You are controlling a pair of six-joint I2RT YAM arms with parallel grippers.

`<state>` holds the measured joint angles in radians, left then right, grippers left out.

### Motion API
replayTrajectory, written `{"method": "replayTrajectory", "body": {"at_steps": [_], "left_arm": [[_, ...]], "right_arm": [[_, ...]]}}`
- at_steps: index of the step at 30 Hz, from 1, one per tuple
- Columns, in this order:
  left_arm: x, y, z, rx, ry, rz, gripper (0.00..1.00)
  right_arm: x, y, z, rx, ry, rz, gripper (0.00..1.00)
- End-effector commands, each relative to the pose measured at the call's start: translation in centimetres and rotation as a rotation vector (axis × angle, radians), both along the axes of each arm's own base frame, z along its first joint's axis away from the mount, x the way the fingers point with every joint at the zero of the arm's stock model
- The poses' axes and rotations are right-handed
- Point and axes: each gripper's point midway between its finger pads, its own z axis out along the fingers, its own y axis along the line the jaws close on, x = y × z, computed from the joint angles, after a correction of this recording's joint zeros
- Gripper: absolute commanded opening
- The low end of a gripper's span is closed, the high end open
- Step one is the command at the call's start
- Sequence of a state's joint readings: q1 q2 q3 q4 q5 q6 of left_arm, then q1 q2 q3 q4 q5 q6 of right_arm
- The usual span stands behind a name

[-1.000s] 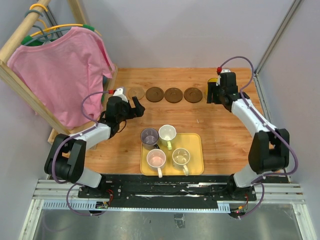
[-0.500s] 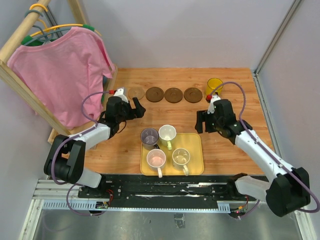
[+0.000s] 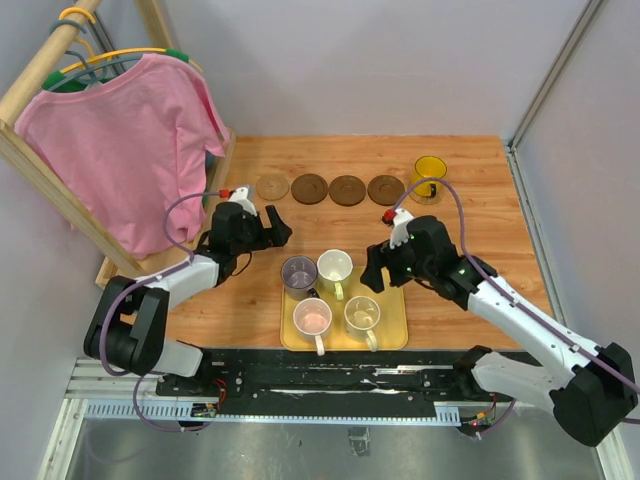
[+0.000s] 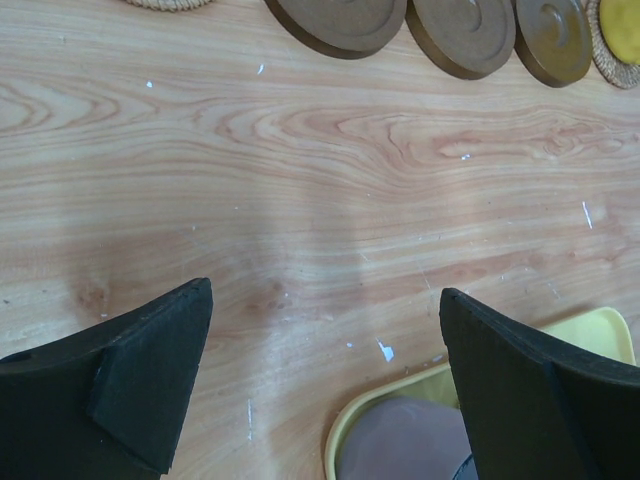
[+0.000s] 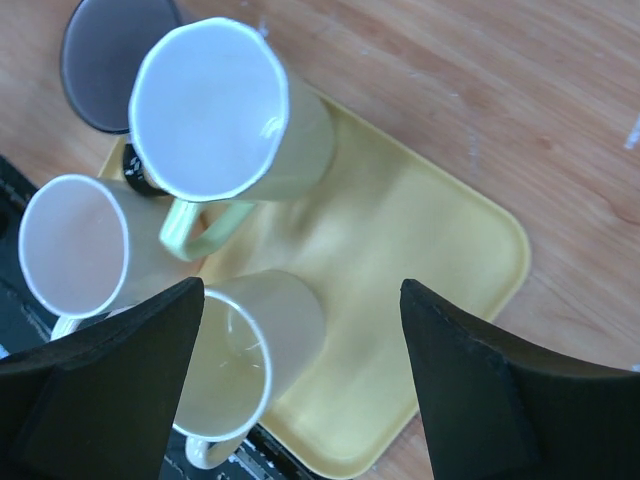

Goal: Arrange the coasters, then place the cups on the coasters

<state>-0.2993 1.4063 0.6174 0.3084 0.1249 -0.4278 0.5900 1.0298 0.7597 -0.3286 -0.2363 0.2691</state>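
The right jaws stand wide and empty over the upper right part of the yellow tray [image 3: 393, 300]. All four cups on it lie toward the left of them in the top view. The white-greenish cup [image 3: 335, 267] is just to the left and the cream cup [image 3: 362, 313] just below-left. The pale pink cup [image 3: 313, 318] and grey-purple cup [image 3: 298, 272] are farther off. In the right wrist view the cream cup's rim sits beside the left-hand finger, and the white-greenish cup's handle points to the lower left. The left jaws, also wide and empty, hover over bare table [image 4: 300, 160] between the tray and the coasters [image 3: 347, 189]. They are closest to the grey-purple cup. The yellow cup [image 3: 430, 170] sits on the row's right-end coaster.
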Motion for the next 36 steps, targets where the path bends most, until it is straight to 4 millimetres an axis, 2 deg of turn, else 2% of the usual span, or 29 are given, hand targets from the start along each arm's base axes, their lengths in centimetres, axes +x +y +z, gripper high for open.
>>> {"method": "replayTrajectory", "body": {"at_steps": [1, 7, 13, 17, 26, 31, 36], "left_arm": [[-0.5, -0.5, 1.3, -0.023, -0.042, -0.015, 1.00], [-1.1, -0.4, 1.3, -0.021, -0.043, -0.018, 1.00], [-1.5, -0.3, 1.1, -0.018, -0.045, -0.025, 1.00], [-1.9, -0.4, 0.9, -0.025, -0.044, -0.032, 1.00], [-3.1, -0.3, 0.5, -0.028, -0.042, -0.034, 1.00], [-3.5, -0.2, 0.4, -0.030, -0.038, -0.032, 1.00], [-3.6, -0.4, 0.2, -0.031, -0.036, -0.037, 1.00]], "right_arm": [[-1.1, 3.3, 1.5, 0.044, -0.028, 0.104, 0.81], [-2.2, 4.5, 0.3, -0.009, -0.012, 0.140, 0.81], [-4.1, 3.7, 0.0, -0.049, -0.013, 0.121, 0.83], [-5.5, 3.2, -0.1, -0.036, -0.002, 0.118, 1.00], [-9.8, 1.2, -3.8, -0.115, 0.136, 0.120, 0.99], [-12.0, 1.3, -5.1, -0.152, 0.178, 0.157, 0.99], [-12.8, 1.2, -7.0, -0.219, 0.223, 0.155, 1.00]]}}
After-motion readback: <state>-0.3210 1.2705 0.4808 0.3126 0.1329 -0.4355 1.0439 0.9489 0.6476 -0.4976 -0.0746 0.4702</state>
